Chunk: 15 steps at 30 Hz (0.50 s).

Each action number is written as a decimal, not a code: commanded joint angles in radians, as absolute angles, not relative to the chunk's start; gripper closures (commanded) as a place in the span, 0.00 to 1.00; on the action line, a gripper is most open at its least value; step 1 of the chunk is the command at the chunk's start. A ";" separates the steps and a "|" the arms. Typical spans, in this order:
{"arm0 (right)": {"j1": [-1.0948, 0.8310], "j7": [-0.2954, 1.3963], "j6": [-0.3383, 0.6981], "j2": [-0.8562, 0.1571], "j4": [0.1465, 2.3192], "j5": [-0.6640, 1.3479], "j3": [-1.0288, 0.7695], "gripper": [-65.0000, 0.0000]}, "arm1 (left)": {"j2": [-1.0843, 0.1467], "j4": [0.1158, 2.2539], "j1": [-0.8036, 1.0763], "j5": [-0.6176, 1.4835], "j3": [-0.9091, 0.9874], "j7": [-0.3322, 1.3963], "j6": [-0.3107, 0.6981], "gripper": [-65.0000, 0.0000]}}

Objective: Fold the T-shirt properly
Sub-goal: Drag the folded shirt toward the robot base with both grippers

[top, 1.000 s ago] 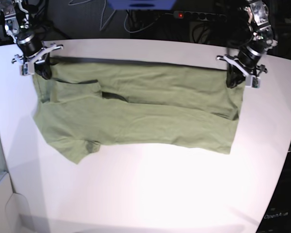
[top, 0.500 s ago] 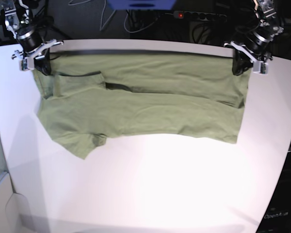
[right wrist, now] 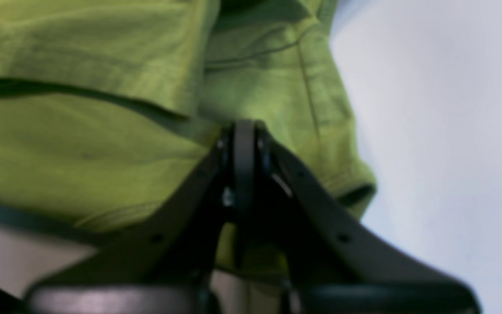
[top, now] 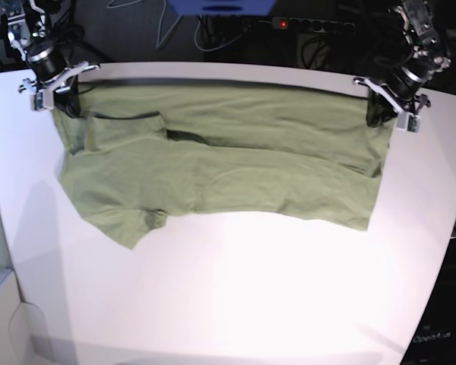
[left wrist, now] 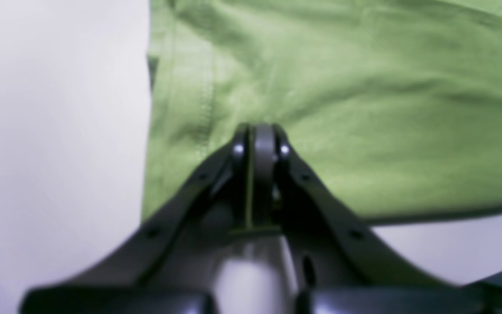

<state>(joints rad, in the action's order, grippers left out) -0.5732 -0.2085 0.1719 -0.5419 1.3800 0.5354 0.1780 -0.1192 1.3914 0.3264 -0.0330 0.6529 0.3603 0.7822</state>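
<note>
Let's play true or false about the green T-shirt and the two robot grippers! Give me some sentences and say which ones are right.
1. Both grippers are pinching the T-shirt. True: the left gripper and right gripper are each shut on cloth.
2. The T-shirt is blue. False: it is green.
3. The T-shirt lies on a white table. True.
4. The T-shirt sits at the table's near edge. False: it is along the far edge.
5. A ball lies on the table. False: only the T-shirt is there.
</note>
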 commanded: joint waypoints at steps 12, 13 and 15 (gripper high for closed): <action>-0.595 -0.065 0.168 -0.544 1.362 0.519 0.188 0.99 | -0.094 1.573 0.338 -0.254 0.648 0.869 0.698 0.97; -0.595 -0.065 0.168 -0.544 1.362 0.519 0.188 0.99 | -0.094 1.578 0.335 -0.254 0.648 0.871 0.698 0.97; -0.593 -0.065 0.168 -0.544 1.362 0.519 0.188 0.99 | -0.094 1.584 0.332 -0.254 0.650 0.871 0.698 0.97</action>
